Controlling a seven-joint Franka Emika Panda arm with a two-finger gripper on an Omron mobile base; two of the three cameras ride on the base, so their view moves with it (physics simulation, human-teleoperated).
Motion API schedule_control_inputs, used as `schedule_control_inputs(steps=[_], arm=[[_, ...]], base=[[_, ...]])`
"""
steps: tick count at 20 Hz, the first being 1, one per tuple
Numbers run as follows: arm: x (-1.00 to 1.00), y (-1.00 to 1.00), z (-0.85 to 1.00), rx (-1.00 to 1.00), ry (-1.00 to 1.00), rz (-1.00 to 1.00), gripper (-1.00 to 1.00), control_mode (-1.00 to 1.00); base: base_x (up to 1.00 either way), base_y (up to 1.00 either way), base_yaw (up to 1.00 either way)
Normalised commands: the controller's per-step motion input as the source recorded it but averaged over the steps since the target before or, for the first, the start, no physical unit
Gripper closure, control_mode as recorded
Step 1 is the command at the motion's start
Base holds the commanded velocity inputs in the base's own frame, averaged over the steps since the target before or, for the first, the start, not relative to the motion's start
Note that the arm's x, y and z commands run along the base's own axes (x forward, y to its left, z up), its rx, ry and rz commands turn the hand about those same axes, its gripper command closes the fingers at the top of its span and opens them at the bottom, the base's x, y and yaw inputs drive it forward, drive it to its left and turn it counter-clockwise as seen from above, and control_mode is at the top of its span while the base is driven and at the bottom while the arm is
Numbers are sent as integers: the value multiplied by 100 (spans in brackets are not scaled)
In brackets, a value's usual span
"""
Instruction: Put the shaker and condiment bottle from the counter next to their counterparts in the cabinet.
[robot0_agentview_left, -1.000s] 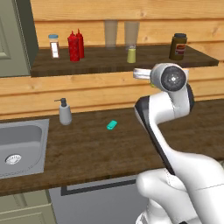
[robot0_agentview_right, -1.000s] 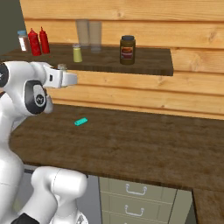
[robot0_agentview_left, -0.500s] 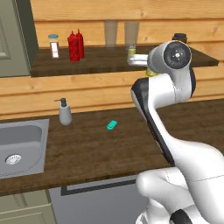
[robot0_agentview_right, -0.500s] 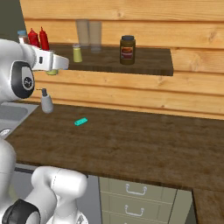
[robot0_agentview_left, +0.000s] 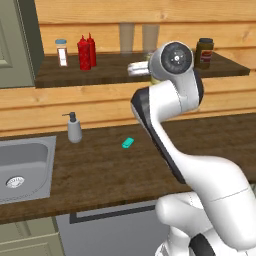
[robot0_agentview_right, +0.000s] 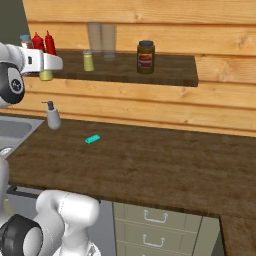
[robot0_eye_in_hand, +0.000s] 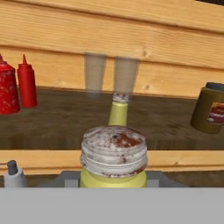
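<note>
Left base view: arm raised to shelf height, wrist in front of the cabinet (robot0_agentview_left: 100, 75) board. On the board, from the left: clear jar (robot0_agentview_left: 61, 52) with blue lid; two red bottles touching, the squat condiment bottle (robot0_agentview_left: 83, 53) in front, the slim bottle (robot0_agentview_left: 91, 50) behind; two glasses (robot0_agentview_left: 137, 37) at the back wall; dark jar (robot0_agentview_left: 204, 52) at the right end. Counter (robot0_agentview_left: 100, 170) below: soap dispenser (robot0_agentview_left: 74, 128) beside the sink (robot0_agentview_left: 25, 170), a small teal item (robot0_agentview_left: 128, 143) well apart from it.

Right base view: gripper (robot0_agentview_right: 46, 73) at the left edge, level with the shelf front; shaker (robot0_agentview_right: 46, 75) showing yellow under the white hand. Second shaker (robot0_agentview_right: 88, 61) upright on the board, in front of the glasses, well apart from the dark jar.

Hand view: shaker, grey cap up, low centre, pinched between the jaws, in front of the shelf edge. Second shaker straight beyond it on the board. Red bottles far left, dark jar far right.
</note>
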Motion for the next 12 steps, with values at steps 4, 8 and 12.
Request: schedule_control_inputs(steps=[4,8,12], arm=[[22,0,8,0,0,0,100,-100],[22,9,0,-2,0,3,100,-100],[6,19,-9,-5,-5,9,100,-100]], base=[[0,0,0],[0,0,0],[0,0,0]])
